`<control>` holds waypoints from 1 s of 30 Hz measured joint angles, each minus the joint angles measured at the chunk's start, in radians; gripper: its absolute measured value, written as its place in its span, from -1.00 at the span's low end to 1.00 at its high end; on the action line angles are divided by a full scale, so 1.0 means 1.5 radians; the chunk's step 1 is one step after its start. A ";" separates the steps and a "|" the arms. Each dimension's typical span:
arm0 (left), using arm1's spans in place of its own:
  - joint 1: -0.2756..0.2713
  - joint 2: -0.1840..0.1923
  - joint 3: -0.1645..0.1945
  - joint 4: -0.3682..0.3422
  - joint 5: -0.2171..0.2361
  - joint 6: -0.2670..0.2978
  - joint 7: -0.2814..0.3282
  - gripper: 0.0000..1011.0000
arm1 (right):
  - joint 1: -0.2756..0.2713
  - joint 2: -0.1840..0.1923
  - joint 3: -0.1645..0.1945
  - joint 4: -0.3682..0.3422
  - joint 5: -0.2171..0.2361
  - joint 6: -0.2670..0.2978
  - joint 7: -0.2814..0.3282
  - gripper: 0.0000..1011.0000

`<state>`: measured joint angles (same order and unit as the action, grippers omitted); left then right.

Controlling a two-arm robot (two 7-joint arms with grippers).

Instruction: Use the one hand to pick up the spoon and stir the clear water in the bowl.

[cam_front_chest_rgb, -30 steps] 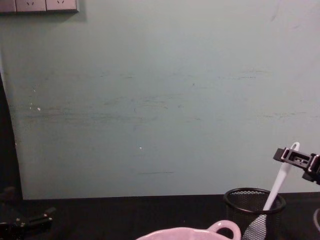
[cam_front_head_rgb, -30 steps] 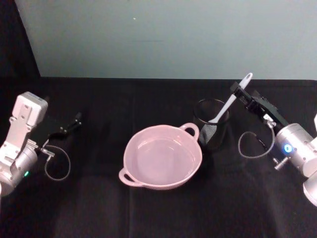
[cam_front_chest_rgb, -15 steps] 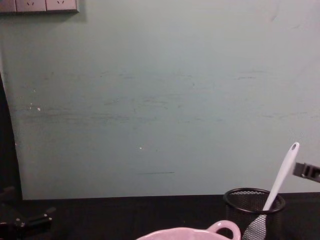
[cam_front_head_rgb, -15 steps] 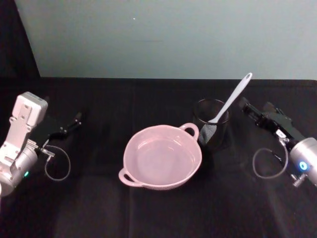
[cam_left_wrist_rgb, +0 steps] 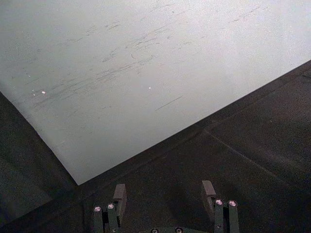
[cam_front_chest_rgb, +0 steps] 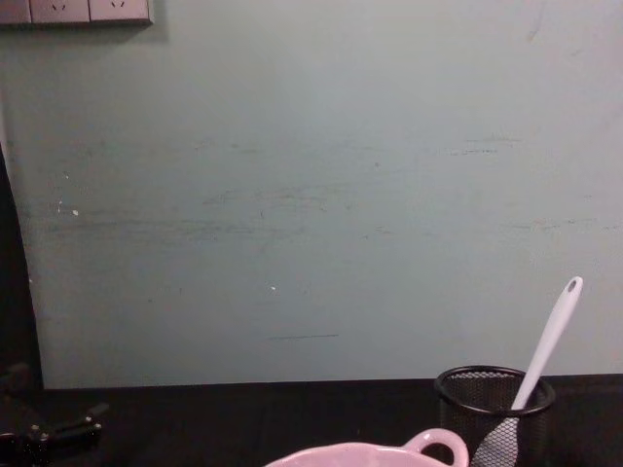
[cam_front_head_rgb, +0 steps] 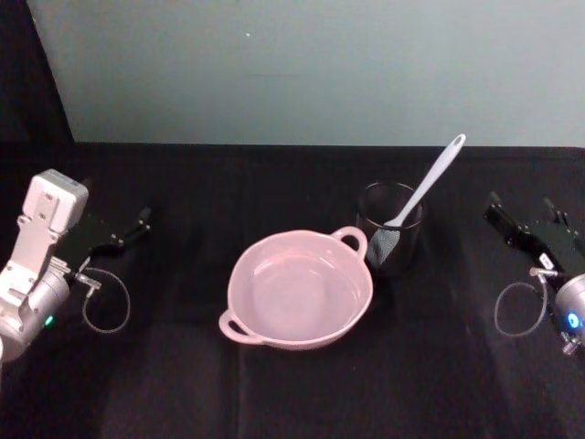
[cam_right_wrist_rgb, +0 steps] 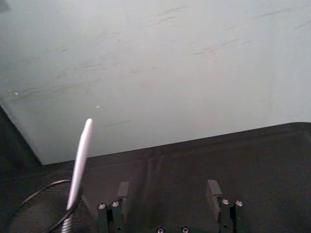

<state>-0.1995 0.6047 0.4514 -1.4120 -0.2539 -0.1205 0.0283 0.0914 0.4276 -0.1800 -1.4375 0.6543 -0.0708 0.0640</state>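
Spoon (cam_front_head_rgb: pixel 426 187) leans in the mesh cup (cam_front_head_rgb: pixel 391 225), bowl end hidden, at 2 o'clock of the spread, empty right gripper (cam_front_head_rgb: pixel 528 226).

White spoon (cam_front_head_rgb: pixel 426 189) aslant in mesh cup (cam_front_head_rgb: pixel 391 228) beside pink bowl (cam_front_head_rgb: pixel 299 291)

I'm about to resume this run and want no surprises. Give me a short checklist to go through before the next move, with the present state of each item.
1. Long white plastic spoon standing in the black wire-mesh cup, handle free: ok.
2. Right gripper open, nothing held: ok.
3. Right gripper at the spoon: not ok, it sits apart, toward the right edge of the black table.
4. Wide pale pink bowl upright beside the cup: ok.
5. Water level in the bowl: cannot tell.
6. Left gripper parked at far left, open: ok.
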 joint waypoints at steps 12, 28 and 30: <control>0.000 0.000 0.000 0.000 0.000 0.000 0.000 1.00 | 0.012 -0.019 0.012 0.039 -0.034 -0.030 0.002 0.98; 0.000 0.000 0.000 0.000 0.000 0.000 0.000 1.00 | 0.010 -0.018 0.011 0.035 -0.031 -0.026 0.004 0.98; 0.000 0.000 0.000 0.000 0.000 0.000 0.000 1.00 | 0.010 -0.017 0.011 0.035 -0.031 -0.026 0.004 0.98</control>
<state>-0.1996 0.6047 0.4514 -1.4120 -0.2539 -0.1205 0.0283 0.1068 0.4014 -0.1638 -1.3852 0.6075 -0.1094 0.0694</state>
